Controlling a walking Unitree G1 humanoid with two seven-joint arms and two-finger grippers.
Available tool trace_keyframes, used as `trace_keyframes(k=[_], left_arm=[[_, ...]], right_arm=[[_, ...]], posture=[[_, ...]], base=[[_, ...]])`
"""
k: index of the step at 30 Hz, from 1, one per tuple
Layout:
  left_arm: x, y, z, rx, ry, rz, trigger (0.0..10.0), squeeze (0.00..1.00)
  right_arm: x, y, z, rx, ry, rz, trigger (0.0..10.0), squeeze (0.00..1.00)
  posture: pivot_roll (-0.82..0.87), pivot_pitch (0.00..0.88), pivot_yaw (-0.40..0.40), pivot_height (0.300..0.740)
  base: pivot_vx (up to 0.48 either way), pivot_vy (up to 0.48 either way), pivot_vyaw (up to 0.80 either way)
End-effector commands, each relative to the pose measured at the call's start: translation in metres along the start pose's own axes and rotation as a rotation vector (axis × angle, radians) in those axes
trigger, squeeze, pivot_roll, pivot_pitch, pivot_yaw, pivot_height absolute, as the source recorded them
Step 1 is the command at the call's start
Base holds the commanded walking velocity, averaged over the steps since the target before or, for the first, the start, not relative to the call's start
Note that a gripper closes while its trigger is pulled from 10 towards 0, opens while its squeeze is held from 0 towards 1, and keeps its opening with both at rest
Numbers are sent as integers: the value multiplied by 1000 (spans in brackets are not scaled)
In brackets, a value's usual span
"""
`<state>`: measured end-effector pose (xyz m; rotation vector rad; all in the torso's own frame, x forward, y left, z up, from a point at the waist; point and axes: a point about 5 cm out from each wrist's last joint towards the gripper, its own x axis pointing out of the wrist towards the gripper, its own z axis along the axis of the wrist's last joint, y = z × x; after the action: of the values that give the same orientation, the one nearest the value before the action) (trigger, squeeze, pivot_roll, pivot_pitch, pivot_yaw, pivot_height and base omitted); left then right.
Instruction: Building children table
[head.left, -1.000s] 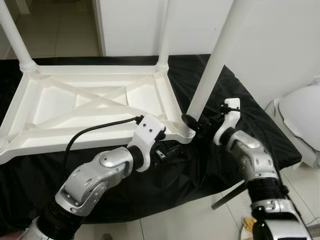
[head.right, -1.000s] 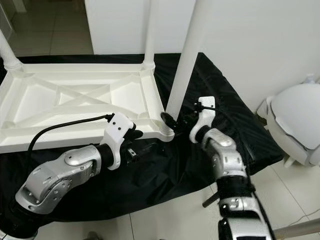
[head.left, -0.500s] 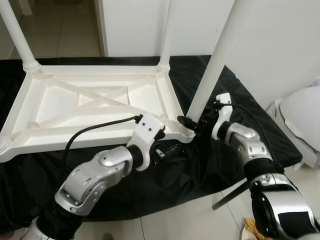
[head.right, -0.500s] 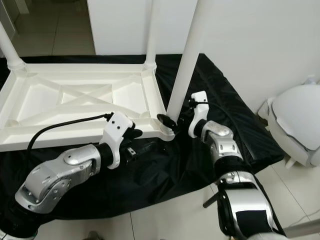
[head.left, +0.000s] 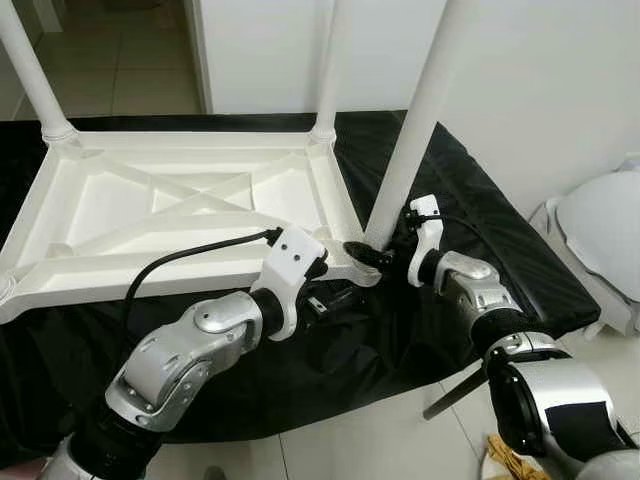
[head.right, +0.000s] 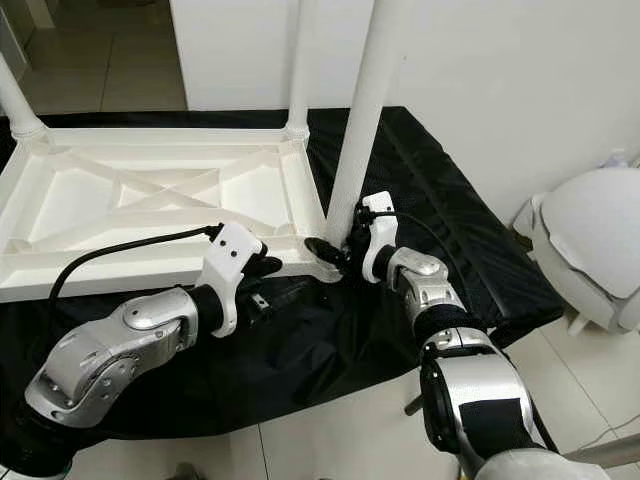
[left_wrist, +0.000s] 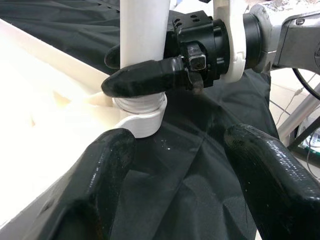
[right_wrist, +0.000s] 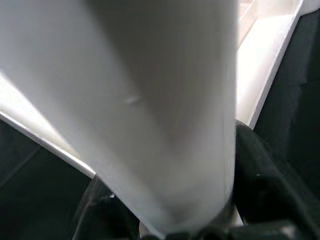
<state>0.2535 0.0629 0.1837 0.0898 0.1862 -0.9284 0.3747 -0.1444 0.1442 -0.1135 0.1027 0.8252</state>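
White plastic table top (head.left: 180, 205) lies upside down on the black cloth (head.left: 480, 230), and at its near right corner the right gripper (head.left: 372, 252) pinches the leg (head.left: 410, 130) just above the socket while the left gripper (left_wrist: 175, 175) hovers spread beside, so a slipping or tilted grip could jam the leg.

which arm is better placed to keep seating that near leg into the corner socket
Right. The right gripper is already clamped on the near leg just above the corner socket. The left gripper hangs open over the black cloth beside the tabletop, holding nothing.
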Motion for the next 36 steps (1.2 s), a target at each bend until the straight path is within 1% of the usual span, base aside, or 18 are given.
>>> trace_keyframes(k=[1,4,6,9,11,12,14,17,21,25,26,27,29,30,31,33,34,36], left_arm=[[-1,-7,0,-6,4,-92,10000,0],[-1,-7,-1,-8,5,-95,10000,0],[-1,-8,-1,-8,6,-98,10000,0],[0,-9,-1,-9,7,-108,10000,0],[0,-9,-2,-9,7,-112,10000,0],[1,-10,-2,-8,8,-115,10000,0],[1,-10,-2,-8,9,-116,10000,0],[1,-11,-3,-9,9,-121,10000,0],[1,-13,-3,-11,11,-126,10000,0],[2,-13,-4,-12,12,-128,10000,0],[2,-13,-4,-12,12,-128,10000,0],[2,-14,-4,-11,12,-129,10000,0],[2,-14,-4,-11,12,-129,10000,0],[2,-14,-4,-11,13,-129,10000,0],[2,-14,-4,-11,13,-129,10000,0],[3,-15,-5,-13,13,-135,10000,0],[3,-15,-5,-13,13,-135,10000,0],[4,-16,-5,-14,12,-140,10000,0]], right_arm=[[-4,0,-9,12,65,22,0,0],[-9,-5,-13,31,75,4,0,0],[-11,-9,-13,43,71,-43,0,0],[-14,-15,-14,73,56,-166,0,0],[-13,-16,-13,77,49,-199,0,0],[-10,-13,-13,107,28,-239,0,0],[-9,-12,-13,120,20,-247,0,0],[-4,-9,-13,169,1,-307,0,0],[4,5,-13,186,-22,-374,0,0],[12,22,-12,223,-44,-497,0,0],[12,22,-12,223,-44,-497,0,0],[13,27,-12,233,-43,-531,0,0],[13,27,-12,233,-43,-531,0,0],[15,34,-11,250,-43,-571,0,0],[15,34,-11,250,-43,-571,0,0],[19,45,-7,318,-63,-680,0,0],[19,45,-7,318,-63,-680,0,0],[23,55,0,370,-95,-750,0,0]], posture=[[56,42,-82,740],[51,43,-80,740],[44,43,-79,740],[38,41,-79,740],[35,40,-79,740],[33,40,-80,740],[32,39,-80,740],[33,38,-81,740],[32,38,-85,740],[35,31,-91,740],[35,31,-91,740],[34,31,-91,740],[34,31,-91,740],[34,30,-91,740],[34,30,-91,740],[29,25,-92,740],[29,25,-92,740],[28,23,-93,740]], base=[[0,0,0],[0,0,0],[0,0,0],[0,0,0],[0,0,0],[0,0,0],[0,0,0],[0,0,0],[0,0,0],[0,0,0],[0,0,0],[0,0,0],[0,0,0],[0,0,0],[0,0,0],[0,0,0],[0,0,0],[0,0,0]])
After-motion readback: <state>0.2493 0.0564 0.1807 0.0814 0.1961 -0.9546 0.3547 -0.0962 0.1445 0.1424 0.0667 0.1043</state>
